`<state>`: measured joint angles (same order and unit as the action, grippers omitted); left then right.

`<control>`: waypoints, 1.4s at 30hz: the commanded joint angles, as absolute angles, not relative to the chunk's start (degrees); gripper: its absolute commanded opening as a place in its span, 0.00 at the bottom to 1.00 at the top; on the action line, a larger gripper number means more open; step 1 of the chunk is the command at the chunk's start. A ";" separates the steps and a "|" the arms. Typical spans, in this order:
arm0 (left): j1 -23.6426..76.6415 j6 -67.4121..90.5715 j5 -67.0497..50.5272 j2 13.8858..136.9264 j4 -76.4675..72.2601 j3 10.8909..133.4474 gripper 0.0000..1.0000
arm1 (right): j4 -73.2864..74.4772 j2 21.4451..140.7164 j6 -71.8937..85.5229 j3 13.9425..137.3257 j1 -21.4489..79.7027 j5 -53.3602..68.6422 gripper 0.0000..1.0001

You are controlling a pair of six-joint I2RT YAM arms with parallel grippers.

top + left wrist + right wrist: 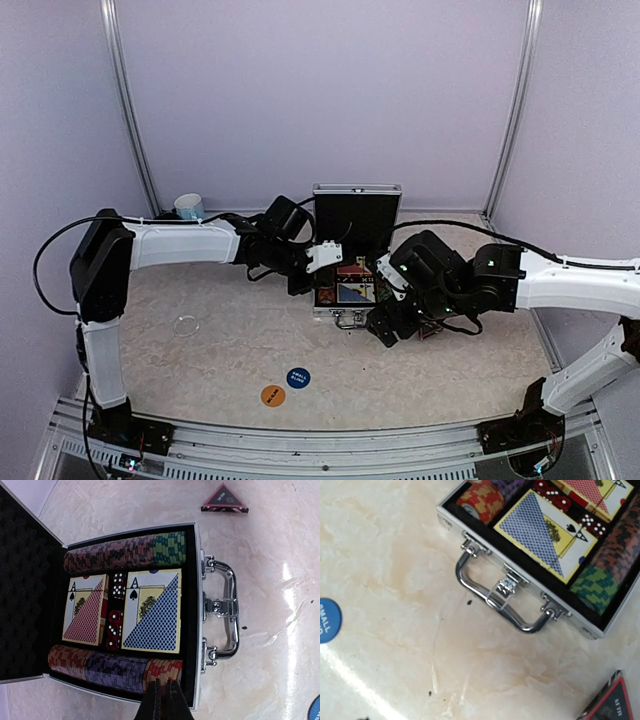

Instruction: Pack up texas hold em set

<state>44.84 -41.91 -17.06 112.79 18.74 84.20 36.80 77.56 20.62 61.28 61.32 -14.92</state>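
The silver case [356,192] lies open at mid-table, its black-lined lid up at the back. In the left wrist view it holds two rows of chip stacks [125,551], a red deck [85,610], a blue deck [151,612] and red dice [115,622]. My left gripper [162,700] is shut, its tips over the red chip stack [162,669] at the case's left edge. My right gripper [385,328] hovers in front of the case handle [502,605]; its fingers are open. The dark triangular marker [224,500] lies right of the case. The blue button [298,378] and orange button [273,396] lie near the front.
A light blue mug [189,207] stands at the back left by the wall. A small clear ring [186,325] lies on the table at left. The right arm's body covers the table just right of the case.
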 commanded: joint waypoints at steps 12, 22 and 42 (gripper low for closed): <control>45.70 -51.23 -15.53 118.09 25.60 89.04 0.00 | 36.03 78.02 21.51 60.36 60.91 -15.12 0.96; 46.49 -49.05 -11.39 113.41 17.36 83.52 0.00 | 36.04 78.03 21.27 60.05 60.64 -15.16 0.96; 47.28 -48.78 -16.90 116.06 24.16 86.88 0.00 | 35.73 77.43 21.88 58.90 60.30 -14.35 0.96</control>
<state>46.94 -49.28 -15.07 114.54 22.65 84.86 36.47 77.82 21.08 59.81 60.80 -14.44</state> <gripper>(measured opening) 0.018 0.957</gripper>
